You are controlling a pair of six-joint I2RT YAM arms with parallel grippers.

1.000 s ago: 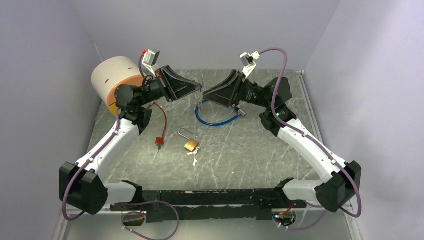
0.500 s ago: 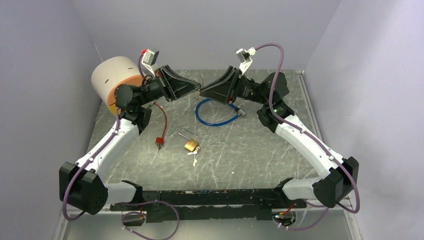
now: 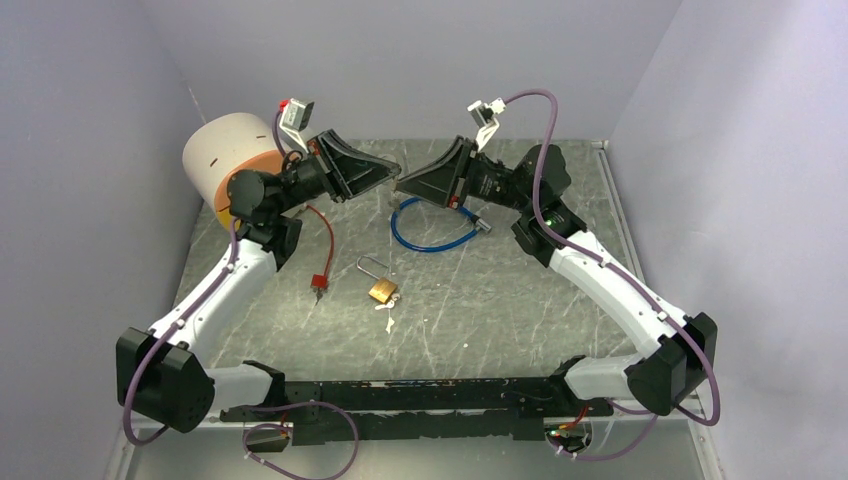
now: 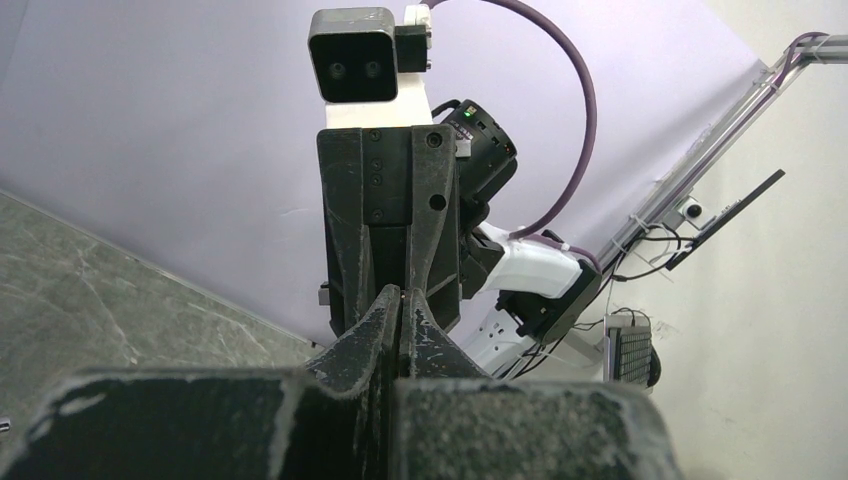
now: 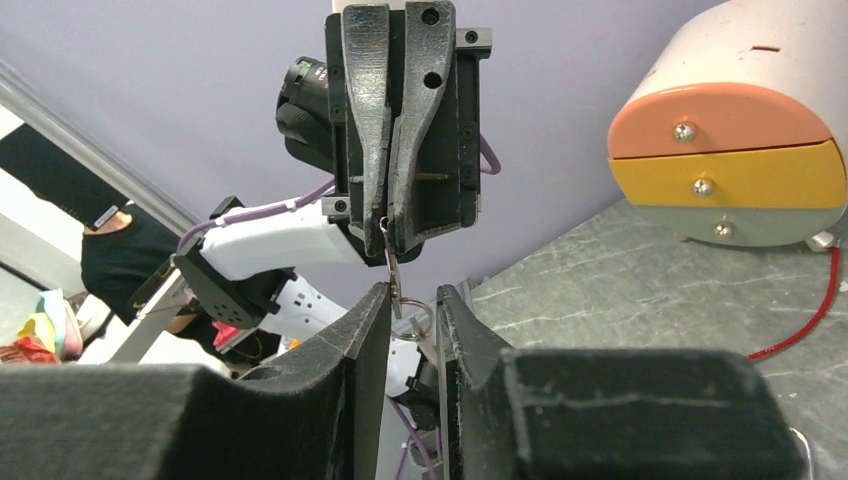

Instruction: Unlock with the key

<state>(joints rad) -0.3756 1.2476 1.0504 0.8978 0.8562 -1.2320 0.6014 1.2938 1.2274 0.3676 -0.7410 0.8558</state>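
Two robot arms meet tip to tip in the air above the far middle of the counter [image 3: 500, 300]. The right end effector [image 5: 412, 295] now sits closer to the left one than a second ago, and its jaws are narrower. They stand a small gap apart on either side of the key [image 5: 391, 262], apparently not yet clamped. The left end effector [image 5: 388, 225] is closed on the top of that key, which hangs down with its ring. This looks like a hand-over before unlocking.

The brass padlock [image 3: 380, 291] lies near the counter's centre, with open room around it. A blue cable [image 3: 432, 243] lies beneath the meeting point and a red cable [image 3: 327, 240] lies left of centre. A round drawer box [image 3: 225, 160] fills the far left corner.
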